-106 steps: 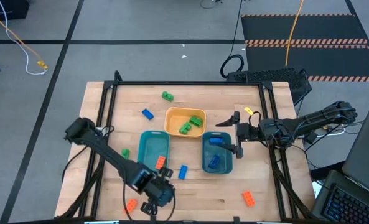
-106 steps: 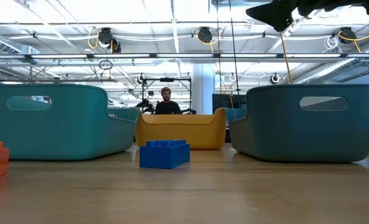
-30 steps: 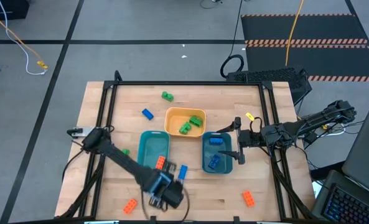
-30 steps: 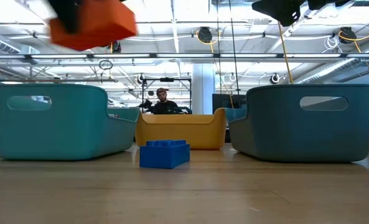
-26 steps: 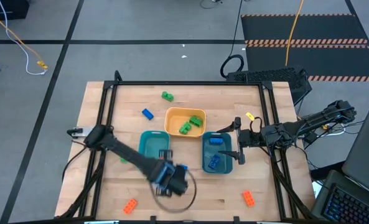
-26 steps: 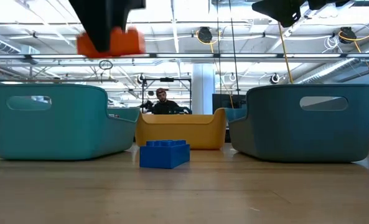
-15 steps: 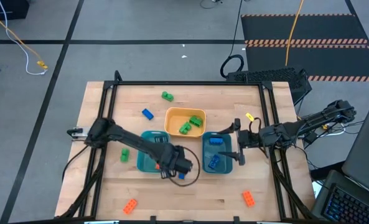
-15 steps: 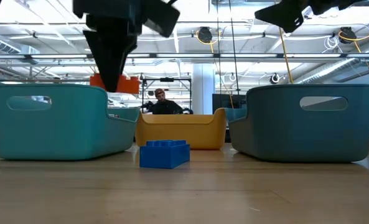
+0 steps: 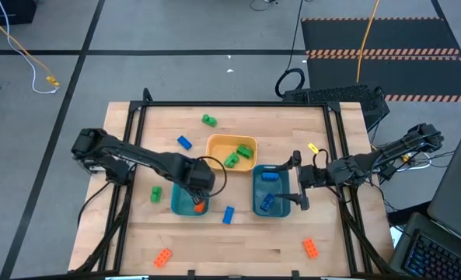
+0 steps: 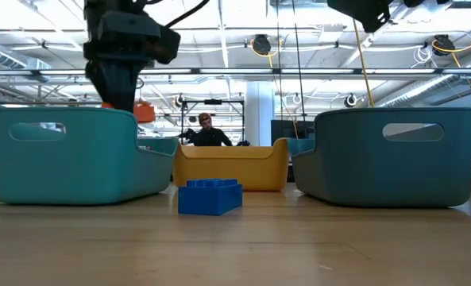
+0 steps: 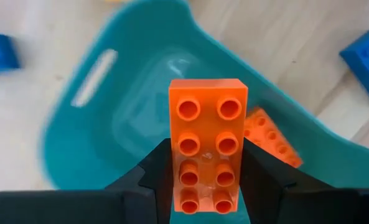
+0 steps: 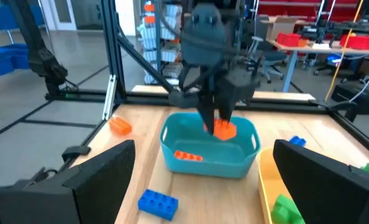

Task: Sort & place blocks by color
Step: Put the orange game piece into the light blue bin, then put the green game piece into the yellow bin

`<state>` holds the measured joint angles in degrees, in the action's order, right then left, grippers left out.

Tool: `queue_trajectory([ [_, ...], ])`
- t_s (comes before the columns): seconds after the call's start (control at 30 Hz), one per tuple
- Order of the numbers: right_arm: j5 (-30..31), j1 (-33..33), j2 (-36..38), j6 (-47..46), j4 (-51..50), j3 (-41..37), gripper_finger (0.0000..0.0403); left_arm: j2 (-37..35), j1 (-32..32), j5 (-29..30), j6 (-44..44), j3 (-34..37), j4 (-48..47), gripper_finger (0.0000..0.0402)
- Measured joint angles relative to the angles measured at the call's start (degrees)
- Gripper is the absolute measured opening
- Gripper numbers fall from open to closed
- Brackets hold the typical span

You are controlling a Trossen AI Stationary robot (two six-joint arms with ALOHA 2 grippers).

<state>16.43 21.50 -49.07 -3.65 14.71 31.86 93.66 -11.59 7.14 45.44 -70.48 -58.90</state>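
My left gripper [image 9: 196, 187] hangs over the left teal bin [image 9: 180, 180], pointing down and shut on an orange block [image 11: 206, 134], which also shows in the right wrist view [image 12: 223, 129]. Another orange block [image 11: 268, 134] lies in that bin's near end. The right teal bin [image 9: 255, 204] holds two blue blocks [image 9: 269, 176]; the yellow bin [image 9: 218, 148] holds green ones [image 9: 231, 160]. Loose blue [image 9: 228, 215], green [image 9: 155, 194] and orange [image 9: 162, 256] blocks rest on the table. My right gripper [image 9: 295, 187] is open at the right bin's right side, touching nothing. My left gripper pinches the orange block by its two long sides [image 11: 172, 177], near one end, between its two fingers [image 11: 259, 174]. The fingers come from above, pointing down, across the block. The block's studded face is turned toward the wrist, and it hangs clear above the bin's floor.
More loose blocks lie about: blue [image 9: 184, 142] and green [image 9: 208, 120] at the far side, orange [image 9: 311, 248] at the near right. A black frame [image 9: 230, 104] rims the table. A person [image 10: 207, 131] sits in the room beyond.
My left gripper has carried the orange block from above the table's near edge toward the far edge and a little left, until it hangs over the left teal bin. It has rolled about its own axis on the way and sunk slightly. The hold is unchanged.
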Motion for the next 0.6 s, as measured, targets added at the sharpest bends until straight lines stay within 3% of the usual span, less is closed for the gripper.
queue_trajectory([
  [0.13,0.0,0.0,0.0,0.4,2.1,0.0,0.0377,-0.4,-0.4,-1.1,1.5,2.9,2.9,0.0143],
  [0.43,0.0,-0.5,0.0,1.1,2.4,0.0,0.0377,-0.5,-0.4,0.2,-1.1,3.4,3.0,0.0308],
  [0.6,-0.2,-0.5,0.0,1.6,3.1,0.0,0.0377,-0.5,0.0,0.2,-3.3,3.4,3.1,0.0344],
])
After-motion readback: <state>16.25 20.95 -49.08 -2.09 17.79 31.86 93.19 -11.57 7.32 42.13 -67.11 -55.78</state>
